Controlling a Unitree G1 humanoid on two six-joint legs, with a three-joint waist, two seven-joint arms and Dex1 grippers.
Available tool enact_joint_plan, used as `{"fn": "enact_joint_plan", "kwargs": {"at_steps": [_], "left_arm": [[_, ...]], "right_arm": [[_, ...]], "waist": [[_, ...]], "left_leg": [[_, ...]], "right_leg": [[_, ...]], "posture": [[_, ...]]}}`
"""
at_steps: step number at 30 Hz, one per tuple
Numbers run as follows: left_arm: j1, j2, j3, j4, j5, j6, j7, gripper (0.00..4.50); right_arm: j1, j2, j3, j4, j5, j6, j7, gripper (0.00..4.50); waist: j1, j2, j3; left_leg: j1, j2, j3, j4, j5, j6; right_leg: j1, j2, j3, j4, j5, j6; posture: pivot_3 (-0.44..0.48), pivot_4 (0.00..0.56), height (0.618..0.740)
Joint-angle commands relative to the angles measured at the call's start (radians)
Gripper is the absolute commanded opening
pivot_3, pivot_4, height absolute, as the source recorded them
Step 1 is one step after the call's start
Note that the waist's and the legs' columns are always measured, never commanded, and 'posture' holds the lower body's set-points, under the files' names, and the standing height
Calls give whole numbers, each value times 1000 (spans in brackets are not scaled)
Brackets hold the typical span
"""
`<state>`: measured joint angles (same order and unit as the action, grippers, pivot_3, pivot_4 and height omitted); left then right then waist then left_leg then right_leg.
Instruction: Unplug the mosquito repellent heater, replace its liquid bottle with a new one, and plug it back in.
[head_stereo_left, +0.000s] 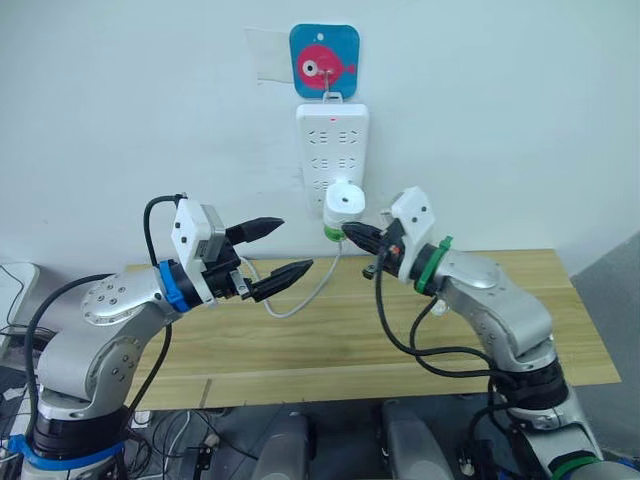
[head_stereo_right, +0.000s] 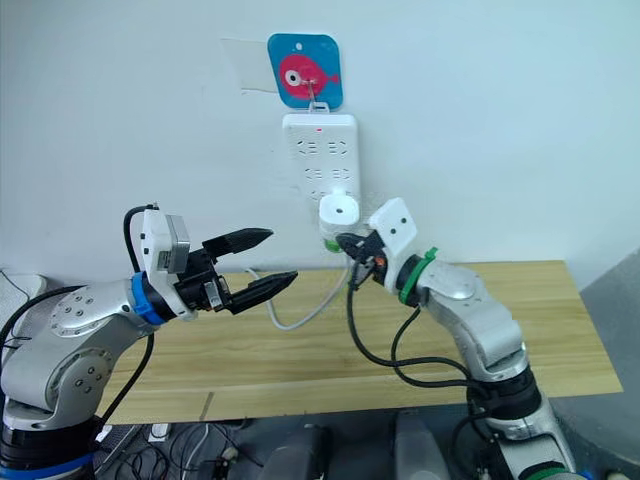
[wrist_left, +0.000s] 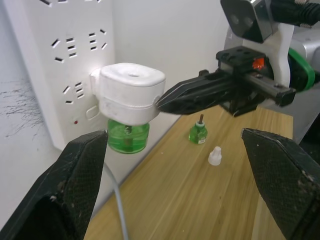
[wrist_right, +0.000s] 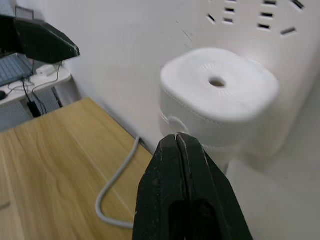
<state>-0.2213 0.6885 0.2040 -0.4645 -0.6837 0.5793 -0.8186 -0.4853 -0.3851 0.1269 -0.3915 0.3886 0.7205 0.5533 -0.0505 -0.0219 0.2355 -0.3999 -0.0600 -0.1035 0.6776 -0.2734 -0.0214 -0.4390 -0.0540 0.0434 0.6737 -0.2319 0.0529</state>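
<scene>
The right gripper (wrist_left: 167, 101), fingers pressed together on nothing, has its tip at the side of the mosquito repellent heater (wrist_left: 131, 92), far nearer than the wide-open left gripper (head_stereo_left: 272, 255). The heater is smooth, rounded white plastic, plugged into the wall-hung power strip (head_stereo_left: 332, 140). Its translucent green bottle (wrist_left: 128, 136) hangs below, axis vertical, above the wooden table (head_stereo_left: 520, 300).

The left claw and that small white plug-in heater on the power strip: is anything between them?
Nothing: bare wall between the open left claw and the small white rounded heater, seen from the head views.
</scene>
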Motion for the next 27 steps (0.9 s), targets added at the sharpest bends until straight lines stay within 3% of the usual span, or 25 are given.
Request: {"fn": "enact_joint_plan", "kwargs": {"at_steps": [1,12,19,27], "left_arm": [[4,30,36,14,2,-24,-20,4500],[17,147,98,168,63,16,-6,4500],[19,200,126,296,142,-76,-43,4500],[13,188,124,319,154,-97,-66,4500]], "right_arm": [[18,-65,-67,-57,105,2,122,620],[104,-307,-300,88,246,-73,394,4457],[144,-378,-379,195,228,-158,450,4457],[165,-385,-420,252,214,-197,420,4457]], "waist": [[-1,0,0],[3,0,0],[2,0,-1],[2,0,-2]], "left_leg": [[0,1,0,-1,0,0],[-1,2,0,-2,-1,1],[-1,2,1,-2,-1,1],[-1,2,1,-2,-1,1]], "right_leg": [[0,0,0,-1,0,0],[2,0,0,-7,0,0],[2,-1,0,-7,0,0],[2,-1,0,-7,0,0]], "posture": [[-42,174,740],[-45,163,740],[-57,158,740],[-74,146,740]]}}
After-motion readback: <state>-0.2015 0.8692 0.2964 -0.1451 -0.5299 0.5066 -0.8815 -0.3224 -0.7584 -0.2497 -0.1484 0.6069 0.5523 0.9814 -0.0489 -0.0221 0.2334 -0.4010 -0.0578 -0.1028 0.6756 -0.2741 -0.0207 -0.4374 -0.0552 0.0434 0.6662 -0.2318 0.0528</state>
